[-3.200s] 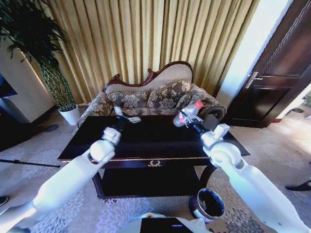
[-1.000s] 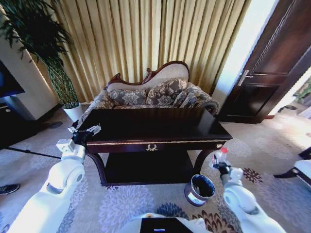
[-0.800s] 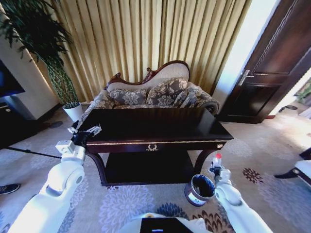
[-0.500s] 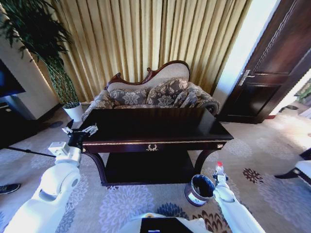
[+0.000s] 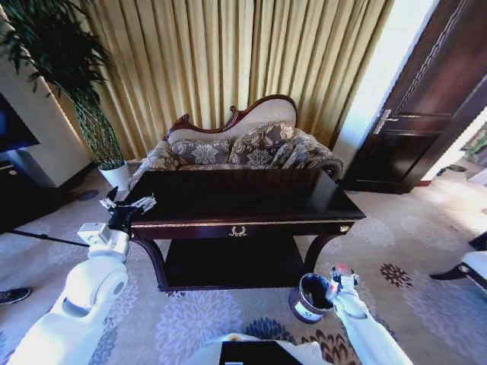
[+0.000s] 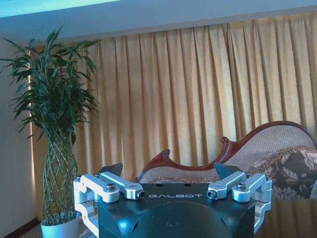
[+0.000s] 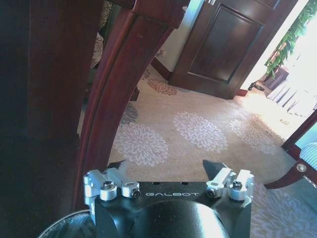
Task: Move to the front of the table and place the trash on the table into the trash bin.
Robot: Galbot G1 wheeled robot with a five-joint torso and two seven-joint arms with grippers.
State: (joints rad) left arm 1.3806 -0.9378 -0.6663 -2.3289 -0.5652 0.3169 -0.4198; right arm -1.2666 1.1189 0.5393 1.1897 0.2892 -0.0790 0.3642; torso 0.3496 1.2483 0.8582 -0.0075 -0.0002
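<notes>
We face the table [image 5: 242, 199] head-on; its dark glossy surface reflects the curtains, and a gold ornament [image 5: 238, 231] sits at the front centre. Beyond it stands a sofa [image 5: 240, 148], with a plant [image 5: 65, 68] in a white pot [image 5: 112, 176] to the far left and a dark door [image 5: 426, 106] to the far right.

The bin [image 5: 310, 296] stands on the patterned carpet [image 5: 183, 319] near the table's right front leg [image 5: 314, 251]. The right gripper [image 5: 338, 275] is low, just right of the bin's rim and at about its height. In the head view we see a bottle [image 5: 332, 291] by it, red cap [image 5: 337, 268] up, the body tilted toward the bin's rim. In the right wrist view the fingers [image 7: 213, 168] stand apart with carpet visible between them, the curved leg passes close by and the bin's rim shows at the near edge. The fingers no longer have hold of the bottle.

The left gripper [image 5: 125, 206] is raised by the table's left front corner, well above the surface, and crumpled white paper [image 5: 144, 203] shows at its tips. In the left wrist view its fingers [image 6: 112, 169] are spread, facing the plant and the curtains [image 6: 188, 99]; the paper itself is hidden there, and the fingers grip nothing.
</notes>
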